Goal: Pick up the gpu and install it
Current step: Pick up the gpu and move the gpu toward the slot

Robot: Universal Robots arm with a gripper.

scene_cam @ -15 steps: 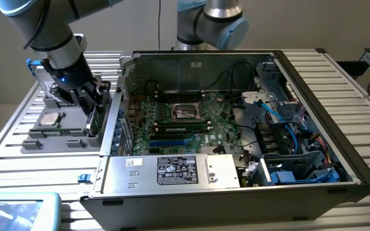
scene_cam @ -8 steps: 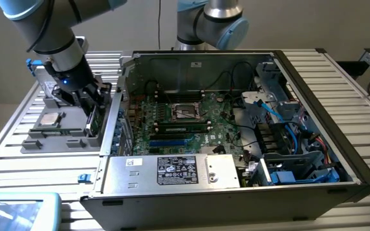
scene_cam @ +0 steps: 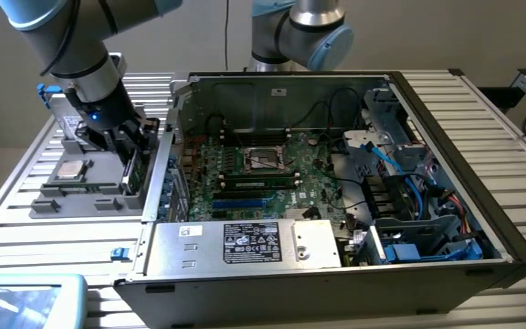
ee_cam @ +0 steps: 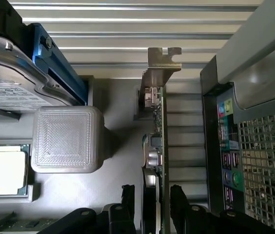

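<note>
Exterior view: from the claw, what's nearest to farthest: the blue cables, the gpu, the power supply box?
1. gpu, right at the claw, in the gray tray, exterior view's left.
2. power supply box, case's near edge.
3. blue cables, exterior view's right.

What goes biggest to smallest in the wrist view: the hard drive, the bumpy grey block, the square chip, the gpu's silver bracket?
1. hard drive, even though the picture edge cuts it off.
2. bumpy grey block.
3. square chip and gpu's silver bracket: about alike, so unranked; the chip is cut off too.
</note>
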